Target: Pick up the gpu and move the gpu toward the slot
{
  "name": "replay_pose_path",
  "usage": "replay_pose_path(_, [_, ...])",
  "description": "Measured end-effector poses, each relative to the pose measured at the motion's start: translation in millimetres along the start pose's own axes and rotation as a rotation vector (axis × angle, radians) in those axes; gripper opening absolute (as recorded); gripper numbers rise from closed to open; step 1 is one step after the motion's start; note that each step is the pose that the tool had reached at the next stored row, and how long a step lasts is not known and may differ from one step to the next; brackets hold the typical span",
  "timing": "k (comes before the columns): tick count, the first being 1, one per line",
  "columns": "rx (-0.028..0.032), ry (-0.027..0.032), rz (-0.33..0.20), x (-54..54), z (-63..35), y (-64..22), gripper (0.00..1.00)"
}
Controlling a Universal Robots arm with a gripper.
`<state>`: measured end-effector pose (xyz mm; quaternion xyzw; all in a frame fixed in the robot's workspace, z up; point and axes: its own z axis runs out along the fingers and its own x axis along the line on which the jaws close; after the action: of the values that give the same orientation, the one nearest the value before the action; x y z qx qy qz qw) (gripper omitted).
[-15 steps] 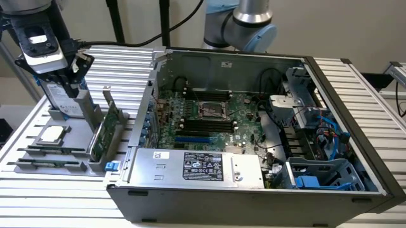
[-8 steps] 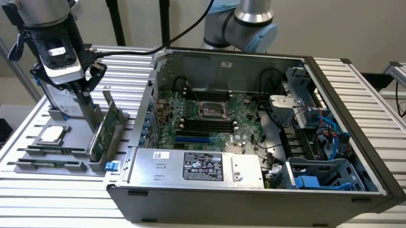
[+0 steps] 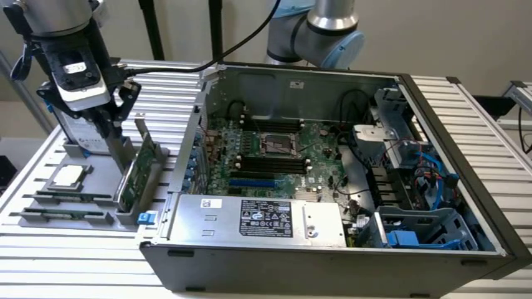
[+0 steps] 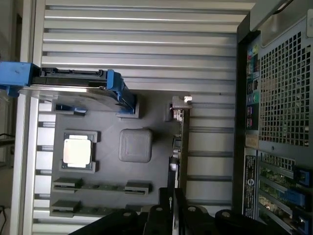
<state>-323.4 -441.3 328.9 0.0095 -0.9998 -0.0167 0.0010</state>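
Note:
The gpu [image 3: 139,169] is a thin green card with a silver bracket. It stands on edge in the grey parts tray [image 3: 50,215] at the exterior view's left. My gripper [image 3: 116,148] hangs just above and beside its top edge. From the wrist, the gpu [image 4: 179,147] appears edge-on, running straight toward my gripper [image 4: 172,208], which is lined up over its near end. Nothing is lifted. Inside the open computer case [image 3: 465,205], a blue slot [image 3: 251,184] lies on the motherboard.
The tray also carries a silver hard drive with blue rails [image 4: 73,88], a processor chip [image 4: 77,151] and two dark memory sticks [image 4: 100,187]. The case wall [image 4: 283,98] stands close beside the gpu. Ribbed metal table [image 3: 75,261] surrounds everything.

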Motion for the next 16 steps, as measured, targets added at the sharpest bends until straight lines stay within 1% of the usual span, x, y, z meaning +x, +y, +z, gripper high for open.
replay_pose_path(3, [0.0012, -0.0002, 0.000, -0.1, 0.3, 0.0, 0.36])
replay_pose_path(4, [0.0023, -0.0002, 0.000, -0.1, 0.8, 0.0, 0.36])
replay_pose_path(5, [0.0035, -0.0011, 0.000, 0.0, 1.8, 0.0, 0.42])
replay_pose_path(7, [0.0062, -0.0040, 0.001, 0.0, 4.6, -0.1, 0.42])
replay_pose_path(10, [0.0164, -0.0065, 0.002, 0.1, 8.4, -0.3, 0.42])
replay_pose_path(11, [0.0189, -0.0075, 0.003, 0.1, 9.9, -0.3, 0.42])
replay_pose_path(14, [0.0245, -0.0104, 0.005, 0.1, 14.5, -0.5, 0.42])
replay_pose_path(16, [0.0272, -0.0139, 0.009, 0.2, 17.6, -0.6, 0.42])
